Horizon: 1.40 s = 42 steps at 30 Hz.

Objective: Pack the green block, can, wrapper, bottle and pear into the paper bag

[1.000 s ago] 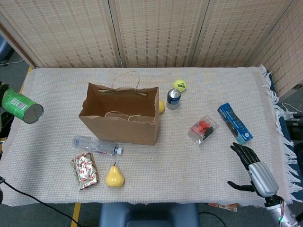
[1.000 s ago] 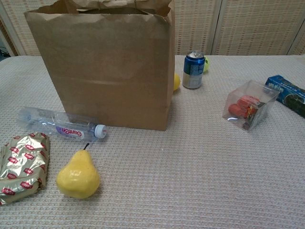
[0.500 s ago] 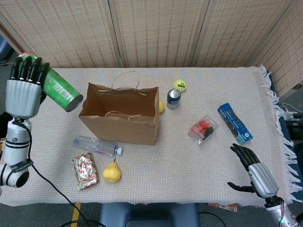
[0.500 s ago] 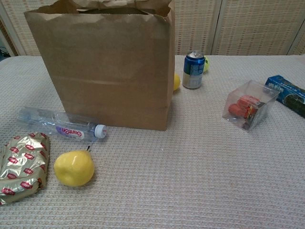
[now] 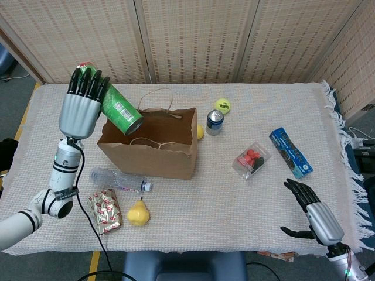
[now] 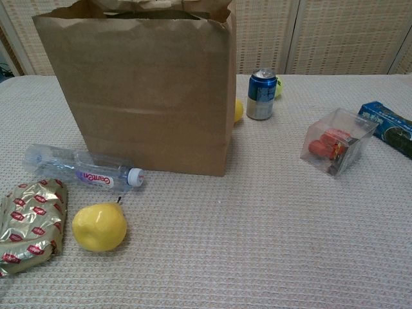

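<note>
My left hand grips a green cylindrical can, tilted mouth-down over the left rim of the open paper bag. The chest view shows the bag but neither hand. In front of the bag lie a clear bottle, a gold and red wrapper and a yellow pear. A blue drink can stands upright right of the bag. My right hand hangs open, holding nothing, over the table's front right corner.
A tennis ball lies behind the blue can. A clear box of red pieces and a blue packet sit to the right. A small yellow object rests against the bag's right side.
My left hand has carried the green can from the far left edge up and right, over the bag's rim. The pear has tipped onto its side. The right hand has stayed put.
</note>
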{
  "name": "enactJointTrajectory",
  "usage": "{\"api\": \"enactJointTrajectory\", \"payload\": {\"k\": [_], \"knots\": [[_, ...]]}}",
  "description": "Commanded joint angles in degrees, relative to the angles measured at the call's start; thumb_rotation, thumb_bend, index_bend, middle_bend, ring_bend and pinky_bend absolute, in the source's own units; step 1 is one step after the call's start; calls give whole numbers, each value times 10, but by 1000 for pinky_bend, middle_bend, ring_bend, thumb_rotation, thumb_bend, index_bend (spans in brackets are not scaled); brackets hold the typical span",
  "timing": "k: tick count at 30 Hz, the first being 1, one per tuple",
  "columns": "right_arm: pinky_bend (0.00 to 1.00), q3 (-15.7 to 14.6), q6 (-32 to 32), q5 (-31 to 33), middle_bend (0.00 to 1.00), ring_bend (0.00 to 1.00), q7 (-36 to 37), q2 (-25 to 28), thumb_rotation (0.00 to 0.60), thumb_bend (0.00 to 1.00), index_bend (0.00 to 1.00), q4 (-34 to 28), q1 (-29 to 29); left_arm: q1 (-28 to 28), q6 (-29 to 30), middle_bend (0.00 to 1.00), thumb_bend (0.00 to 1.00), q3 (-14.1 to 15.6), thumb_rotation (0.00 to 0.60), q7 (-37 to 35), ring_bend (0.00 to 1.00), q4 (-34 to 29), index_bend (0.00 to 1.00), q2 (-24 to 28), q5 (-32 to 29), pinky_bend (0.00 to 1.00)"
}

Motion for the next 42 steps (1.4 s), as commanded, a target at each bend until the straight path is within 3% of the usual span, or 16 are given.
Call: {"api": "enactJointTrajectory", "payload": {"k": [1,11,13,18,20,42], "knots": [[59,1,0,0,0,0,2,1,600,15,0,-2,1,-16,-6,661,653,5,600,8,617,32,714,-20,4,702],[59,1,1,-1,0,0,7,3,600,15,0,-4,2,-25,7,515,713,25,600,11,485,90,567,-58,19,594],[59,3,2,0,0,0,10,3,600,15,0,-5,2,-17,14,415,710,30,600,7,403,100,477,-70,13,521],[59,3,0,0,0,0,11,4,600,15,0,-6,3,-8,22,58,586,35,600,-4,76,104,85,-80,8,201],[60,4,0,1,0,0,10,3,600,15,0,-6,3,-8,23,6,553,34,600,-8,15,103,20,-83,5,139],[60,5,1,1,0,0,7,5,600,15,0,-8,3,-11,46,0,514,24,600,-17,0,77,0,-91,1,60]]}}
